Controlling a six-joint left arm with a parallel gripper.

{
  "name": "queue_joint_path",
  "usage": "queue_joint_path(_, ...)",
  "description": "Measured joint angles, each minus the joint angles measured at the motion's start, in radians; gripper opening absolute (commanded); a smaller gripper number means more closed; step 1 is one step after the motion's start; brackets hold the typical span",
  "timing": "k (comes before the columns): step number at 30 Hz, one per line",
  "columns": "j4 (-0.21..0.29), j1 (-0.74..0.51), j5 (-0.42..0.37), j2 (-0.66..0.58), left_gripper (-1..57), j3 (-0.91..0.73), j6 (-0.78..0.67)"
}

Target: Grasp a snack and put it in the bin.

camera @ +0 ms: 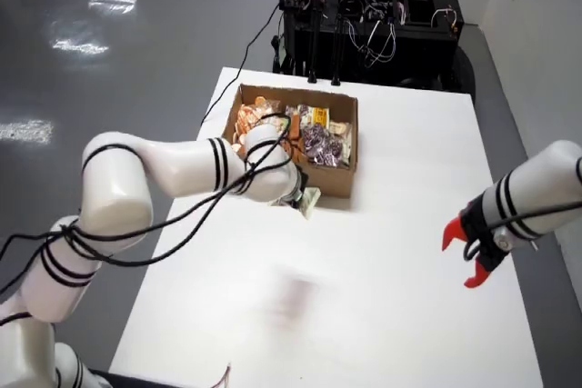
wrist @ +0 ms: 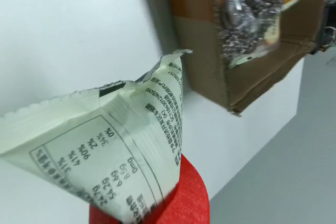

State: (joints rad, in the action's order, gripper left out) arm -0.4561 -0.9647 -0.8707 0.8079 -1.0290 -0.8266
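Pincer: the red-tipped pincer [wrist: 157, 203] is clenched on the pale green printed foil snack packet [wrist: 110, 145].
Packet: above the white bench [camera: 400, 252], just beside the open brown cardboard bin [camera: 338, 181].
Advice: clear the bin's wall before releasing.

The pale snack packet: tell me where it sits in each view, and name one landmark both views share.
View from above: the pale snack packet shows as a small sliver below the working arm's wrist, just outside the near wall of the cardboard box.
View that rides on the gripper: the packet fills the lower left, pinched against a red finger.
Shared landmark: the cardboard box, at upper right in the gripper view.
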Motion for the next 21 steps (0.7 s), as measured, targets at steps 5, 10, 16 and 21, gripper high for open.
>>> queue_joint_path(5, 0.002, 0.057, -0.015, 0.104, -0.5, 0.192, 0.097)
queue_joint_path(10, 0.005, 0.107, -0.014, 0.198, -0.5, 0.363, 0.167)
queue_joint_path(16, 0.007, 0.162, 0.003, 0.312, -0.5, 0.574, 0.213)
queue_joint_path(21, 0.012, 0.215, 0.022, 0.405, -0.5, 0.751, 0.222)
